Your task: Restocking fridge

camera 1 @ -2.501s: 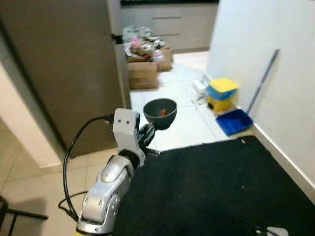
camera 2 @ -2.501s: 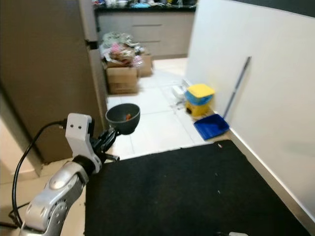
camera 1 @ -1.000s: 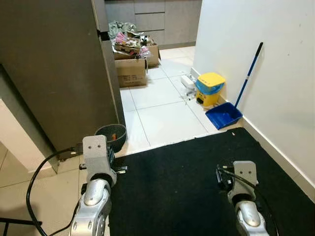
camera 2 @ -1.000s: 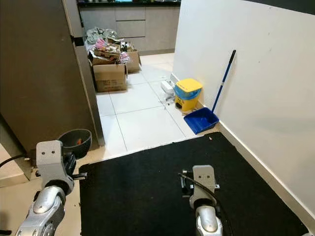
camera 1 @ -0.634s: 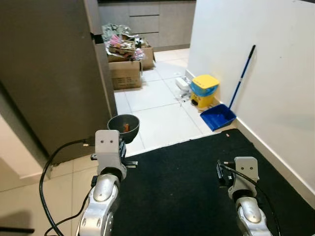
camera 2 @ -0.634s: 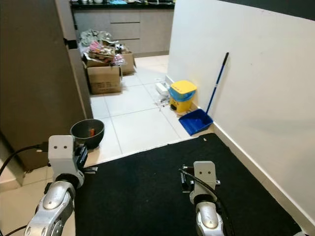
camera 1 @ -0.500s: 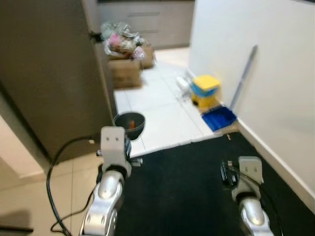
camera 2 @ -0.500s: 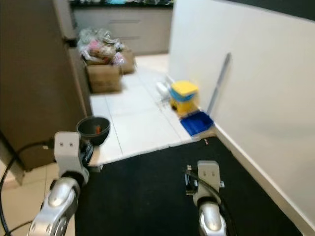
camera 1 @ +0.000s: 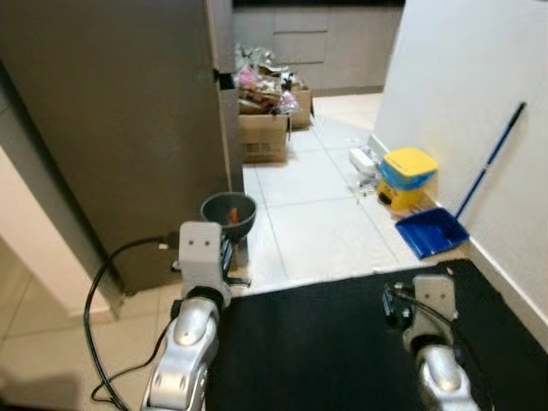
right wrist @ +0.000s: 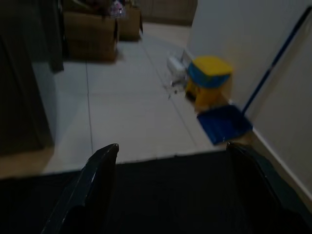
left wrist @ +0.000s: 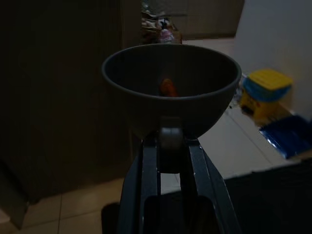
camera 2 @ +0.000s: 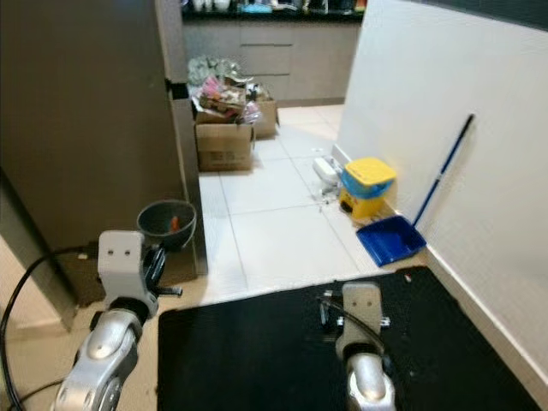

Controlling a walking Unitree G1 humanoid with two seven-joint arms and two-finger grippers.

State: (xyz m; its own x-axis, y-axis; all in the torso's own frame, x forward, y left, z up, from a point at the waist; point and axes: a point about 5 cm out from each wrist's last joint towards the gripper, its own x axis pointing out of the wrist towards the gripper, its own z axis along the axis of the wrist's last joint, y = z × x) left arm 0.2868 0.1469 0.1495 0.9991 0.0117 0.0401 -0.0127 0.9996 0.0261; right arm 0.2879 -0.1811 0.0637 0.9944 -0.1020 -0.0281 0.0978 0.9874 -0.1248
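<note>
The robot's left arm is raised and bent forward beside the tall dark fridge (camera 1: pixel 111 128), its left gripper (left wrist: pixel 169 142) pinching the short handle of a grey bowl (left wrist: pixel 171 87) so that the bowl stands upright just beyond the fingertips, close to the fridge's edge. A small orange item (left wrist: pixel 168 87) lies inside the bowl. The right arm reaches forward lower down over the black mat (camera 1: pixel 342 342), the right gripper (right wrist: pixel 173 161) with its fingers (right wrist: pixel 95 180) spread wide and holding nothing. Ahead of those fingers, on the tiled floor, stand a yellow bin (camera 1: pixel 408 175) and a blue dustpan (camera 1: pixel 431 234), with cardboard boxes (camera 1: pixel 261 137) farther back.
</note>
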